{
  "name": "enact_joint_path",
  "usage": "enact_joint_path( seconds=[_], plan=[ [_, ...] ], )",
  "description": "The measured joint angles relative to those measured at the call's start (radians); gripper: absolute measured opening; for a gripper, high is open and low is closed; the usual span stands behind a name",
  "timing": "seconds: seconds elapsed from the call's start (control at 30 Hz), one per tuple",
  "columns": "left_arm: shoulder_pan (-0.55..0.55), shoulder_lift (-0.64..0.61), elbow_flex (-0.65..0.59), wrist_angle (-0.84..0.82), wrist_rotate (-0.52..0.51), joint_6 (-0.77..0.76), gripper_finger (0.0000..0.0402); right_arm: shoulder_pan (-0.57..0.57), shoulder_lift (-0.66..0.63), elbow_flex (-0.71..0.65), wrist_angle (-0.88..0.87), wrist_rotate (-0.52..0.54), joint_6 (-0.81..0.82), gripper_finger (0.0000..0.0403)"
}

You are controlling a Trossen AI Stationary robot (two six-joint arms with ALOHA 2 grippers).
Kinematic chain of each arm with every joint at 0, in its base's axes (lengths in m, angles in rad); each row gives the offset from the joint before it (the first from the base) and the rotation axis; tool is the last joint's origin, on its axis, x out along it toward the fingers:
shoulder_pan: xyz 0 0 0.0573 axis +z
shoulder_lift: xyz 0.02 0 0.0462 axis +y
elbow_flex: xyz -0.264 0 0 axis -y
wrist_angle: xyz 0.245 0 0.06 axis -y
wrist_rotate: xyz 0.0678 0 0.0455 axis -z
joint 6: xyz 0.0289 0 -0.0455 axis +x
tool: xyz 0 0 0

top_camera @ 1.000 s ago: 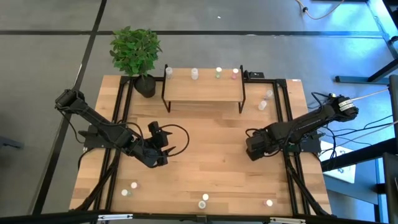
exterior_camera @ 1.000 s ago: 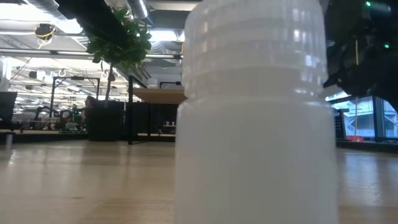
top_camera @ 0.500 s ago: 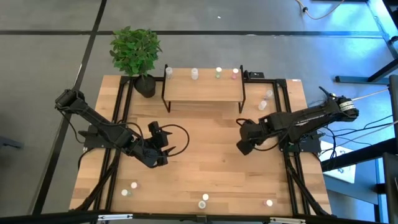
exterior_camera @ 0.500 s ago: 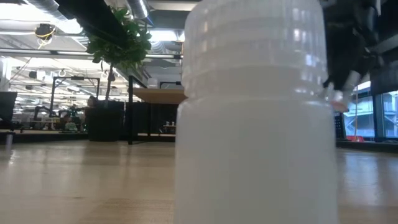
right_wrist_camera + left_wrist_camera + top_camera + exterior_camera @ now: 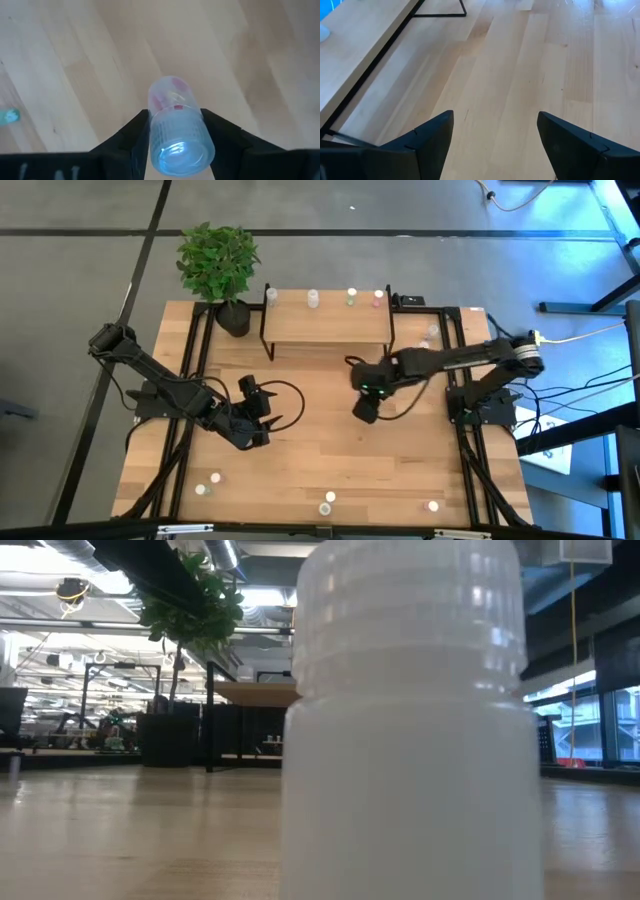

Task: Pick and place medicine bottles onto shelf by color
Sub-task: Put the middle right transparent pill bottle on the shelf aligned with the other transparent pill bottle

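Note:
My right gripper (image 5: 364,412) is over the middle of the table, in front of the shelf (image 5: 326,318), shut on a small clear bottle with a whitish cap and pink contents (image 5: 175,130). My left gripper (image 5: 250,392) waits open and empty over the table's left half; its wrist view shows the two fingers (image 5: 495,120) apart over bare wood. Several bottles stand on their bases along the shelf's far edge (image 5: 313,298). More stand near the table's near edge (image 5: 328,502), and one (image 5: 410,720) fills the low view. My right gripper pinches the bottle's whitish cap (image 5: 150,131) between its two fingers, one on each side. The bottle lies along the fingers, its cap toward the wrist camera and its base pointing away. It is lifted clear of the table.
A potted plant (image 5: 220,268) stands at the table's far left corner beside the shelf. Two loose bottles are right of the shelf. Bare wood lies between the two grippers.
My right gripper has gone from near the table's right edge toward the left and a little toward the far edge, to the middle in front of the shelf.

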Motion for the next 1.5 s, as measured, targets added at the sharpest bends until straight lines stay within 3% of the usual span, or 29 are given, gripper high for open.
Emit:
enact_joint_path(
  seconds=[0.27, 0.53, 1.0, 1.5],
  plan=[
    [-0.001, 0.000, 0.000, 0.000, 0.018, -0.002, 0.0283, -0.044, 0.218, 0.264, -0.065, 0.000, -0.230, 0.0159],
    [-0.018, 0.000, 0.000, 0.000, 0.027, -0.024, 0.0283, -0.071, 0.384, 0.413, -0.101, 0.000, -0.341, 0.0160],
    [-0.054, 0.000, 0.000, 0.000, 0.024, -0.054, 0.0283, -0.083, 0.587, 0.499, -0.079, 0.000, -0.422, 0.0160],
    [-0.053, 0.000, 0.000, 0.000, 0.023, -0.053, 0.0283, -0.083, 0.624, 0.495, -0.050, -0.001, -0.454, 0.0161]
  ],
)
